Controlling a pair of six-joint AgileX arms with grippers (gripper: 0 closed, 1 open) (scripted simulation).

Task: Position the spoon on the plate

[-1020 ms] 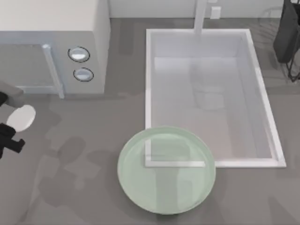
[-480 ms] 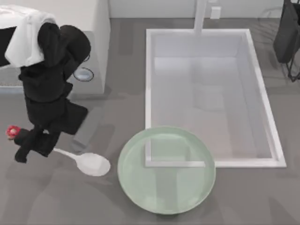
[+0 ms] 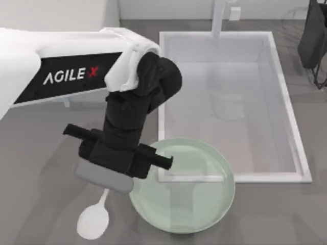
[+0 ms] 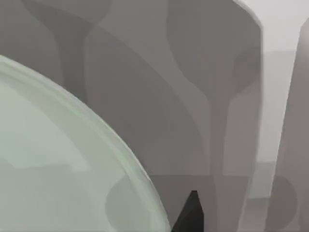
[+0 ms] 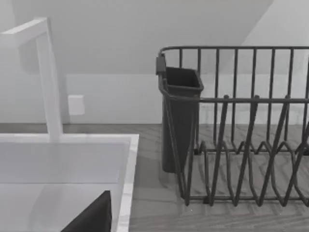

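The left arm reaches over the bench, its gripper just beside the pale-green plate's left rim — the jaws grip the thin handle of the white spoon, whose bowl hangs left of the plate. The sink stands behind.

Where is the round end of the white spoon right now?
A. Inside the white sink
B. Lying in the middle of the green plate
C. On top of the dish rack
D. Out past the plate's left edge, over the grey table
D. In the top view the spoon has its bowl left of the plate, hanging below the left gripper.
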